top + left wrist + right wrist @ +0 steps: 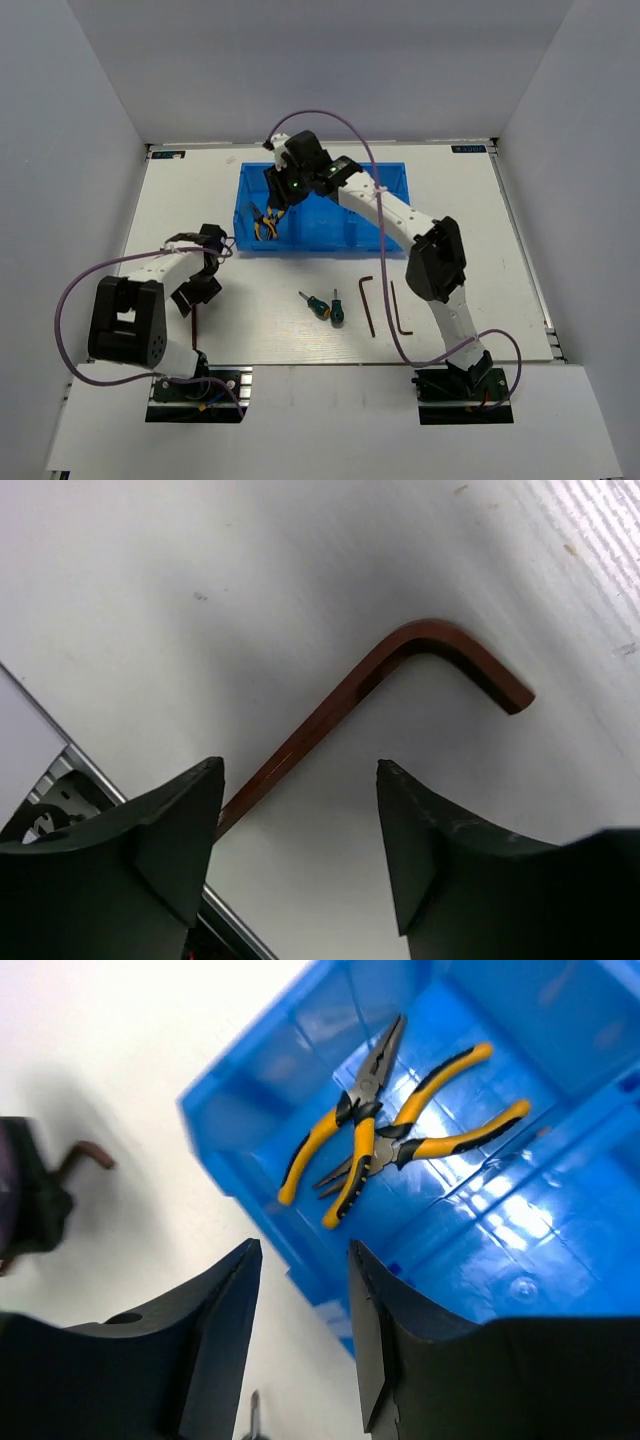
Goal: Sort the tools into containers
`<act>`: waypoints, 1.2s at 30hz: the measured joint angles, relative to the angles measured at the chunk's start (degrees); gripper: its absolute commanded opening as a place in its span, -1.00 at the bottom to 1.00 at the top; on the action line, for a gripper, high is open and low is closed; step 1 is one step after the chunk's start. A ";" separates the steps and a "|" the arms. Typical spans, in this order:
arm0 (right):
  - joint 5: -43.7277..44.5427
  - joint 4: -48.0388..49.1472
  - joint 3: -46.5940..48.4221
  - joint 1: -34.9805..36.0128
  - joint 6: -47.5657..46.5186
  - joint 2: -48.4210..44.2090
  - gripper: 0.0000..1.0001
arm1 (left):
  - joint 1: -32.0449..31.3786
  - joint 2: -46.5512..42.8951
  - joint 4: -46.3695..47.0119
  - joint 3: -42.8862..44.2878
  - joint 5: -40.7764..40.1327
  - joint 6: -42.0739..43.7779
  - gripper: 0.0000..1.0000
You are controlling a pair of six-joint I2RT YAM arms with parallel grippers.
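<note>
The blue three-compartment bin stands at the back middle. Two yellow-handled pliers lie in its left compartment; in the right wrist view they lie crossed on the bin's floor. My right gripper hovers open and empty over that compartment. My left gripper is open just above a brown-dark hex key, which lies on the table and runs under the left finger. Two green-handled screwdrivers and two more hex keys lie on the table.
The white table has a metal rail along its near edge, close to the left gripper. Grey walls close in the back and sides. The right arm stretches across the table's middle right towards the bin.
</note>
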 measured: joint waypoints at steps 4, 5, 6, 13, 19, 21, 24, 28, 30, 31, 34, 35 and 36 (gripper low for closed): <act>-2.03 0.76 -4.04 -1.97 0.83 -8.07 -0.07 | 1.03 3.37 2.99 0.22 1.05 3.15 0.09; -2.56 0.90 -5.60 -2.95 0.98 -10.80 -0.07 | 1.14 4.17 3.28 0.68 1.09 3.85 0.03; -2.89 1.33 -7.10 -3.96 1.05 -13.29 -0.10 | 1.25 4.63 3.78 0.92 1.27 4.50 -0.07; -4.46 3.72 -20.33 -13.16 1.09 -28.98 -0.10 | 1.55 5.29 6.62 0.50 2.67 7.37 -0.39; -5.16 3.06 -31.65 -18.73 0.81 -34.18 -0.10 | 1.81 5.42 8.02 0.31 3.30 9.92 -0.75; -5.38 2.51 -35.12 -20.20 0.63 -35.26 -0.10 | 1.84 5.51 8.15 0.44 3.72 10.99 -0.81; -5.60 1.60 -39.26 -22.05 0.20 -36.85 -0.10 | 2.12 5.55 8.31 0.66 4.50 12.55 -0.93; -5.95 1.36 -42.88 -24.15 -0.55 -39.58 -0.10 | 2.38 5.51 9.16 1.20 6.27 14.14 -1.00; -6.12 1.36 -44.00 -24.90 -0.63 -40.96 -0.10 | 2.38 5.22 10.25 1.51 7.61 14.62 -1.00; -6.27 1.38 -44.41 -25.22 -0.70 -41.57 -0.10 | 2.34 4.92 11.08 1.55 8.46 14.82 -1.00; -6.86 1.36 -45.42 -26.10 -0.70 -43.08 -0.10 | 2.23 4.09 13.97 1.55 11.69 14.82 -1.00; -7.19 1.40 -45.57 -26.29 -0.70 -43.32 -0.10 | 2.16 4.02 14.69 1.57 12.50 14.84 -1.00; -7.41 1.38 -45.62 -26.45 -0.70 -43.45 -0.10 | 2.16 3.98 15.21 1.57 13.03 14.88 -1.00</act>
